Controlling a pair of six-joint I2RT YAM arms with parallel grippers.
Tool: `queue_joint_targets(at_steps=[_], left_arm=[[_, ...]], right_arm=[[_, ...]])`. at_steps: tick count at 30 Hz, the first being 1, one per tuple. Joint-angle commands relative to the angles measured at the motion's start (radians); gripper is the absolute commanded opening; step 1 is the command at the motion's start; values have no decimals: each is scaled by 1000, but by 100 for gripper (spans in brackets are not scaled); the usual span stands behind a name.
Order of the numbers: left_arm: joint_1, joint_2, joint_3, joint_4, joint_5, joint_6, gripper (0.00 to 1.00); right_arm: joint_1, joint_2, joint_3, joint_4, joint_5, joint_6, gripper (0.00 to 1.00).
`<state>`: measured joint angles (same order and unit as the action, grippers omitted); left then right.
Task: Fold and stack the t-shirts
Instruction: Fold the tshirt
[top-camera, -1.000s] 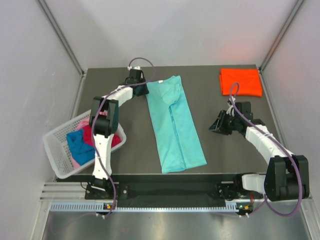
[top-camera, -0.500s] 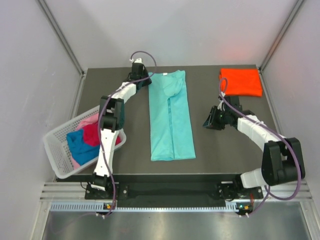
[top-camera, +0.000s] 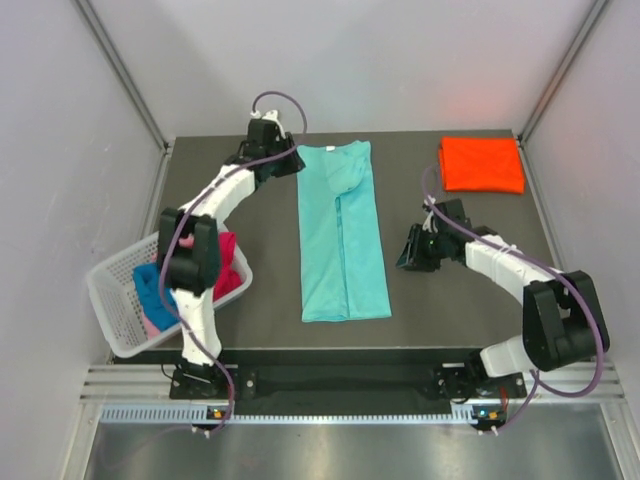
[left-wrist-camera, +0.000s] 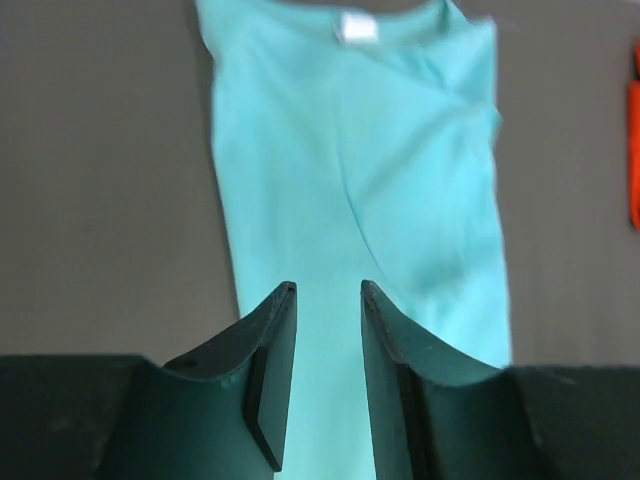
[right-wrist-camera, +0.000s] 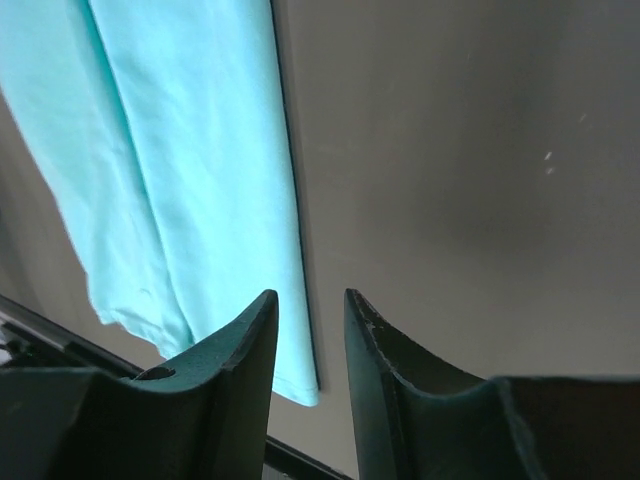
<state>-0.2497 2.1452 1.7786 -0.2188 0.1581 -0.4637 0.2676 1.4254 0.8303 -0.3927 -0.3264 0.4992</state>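
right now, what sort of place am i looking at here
Probably a robot lab test cell, not a home: plain white walls box in a dark table, the left arm and right arm are bolted to a rail at its near edge, and a teal t-shirt lies flat, folded into a long strip.

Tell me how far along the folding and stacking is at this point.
Done: the orange t-shirt lies folded at the far right corner. In hand: the teal t-shirt lies flat mid-table, folded lengthwise into a long strip; both arms' jaws are apart and hold nothing. Left: finishing it, stacking it on the orange one, then the blue shirt and magenta shirt in the white basket.
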Motion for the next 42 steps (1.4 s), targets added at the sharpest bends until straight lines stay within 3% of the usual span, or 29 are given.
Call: queue_joint_targets(at_steps=[1, 5, 10, 16, 20, 33, 42], left_arm=[[-104, -289, -252, -97, -32, 28, 37], [-206, -558, -500, -105, -43, -10, 39], [-399, -721, -704, -206, -97, -68, 40], [-461, -929, -1040, -160, -100, -213, 44], [-473, -1022, -1131, -134, -113, -272, 45], [-476, -990, -1305, 25, -61, -355, 45], [-494, -970, -1294, -42, -95, -348, 41]], right_arm=[[68, -45, -74, -8, -26, 1, 34], [137, -98, -148, 8, -7, 35, 36], [188, -193, -226, 20, 41, 73, 36], [231, -233, -301, 93, 46, 117, 35], [246, -220, -321, 110, 76, 122, 35], [285, -155, -375, 207, 101, 167, 36], [312, -175, -358, 146, 161, 187, 35]])
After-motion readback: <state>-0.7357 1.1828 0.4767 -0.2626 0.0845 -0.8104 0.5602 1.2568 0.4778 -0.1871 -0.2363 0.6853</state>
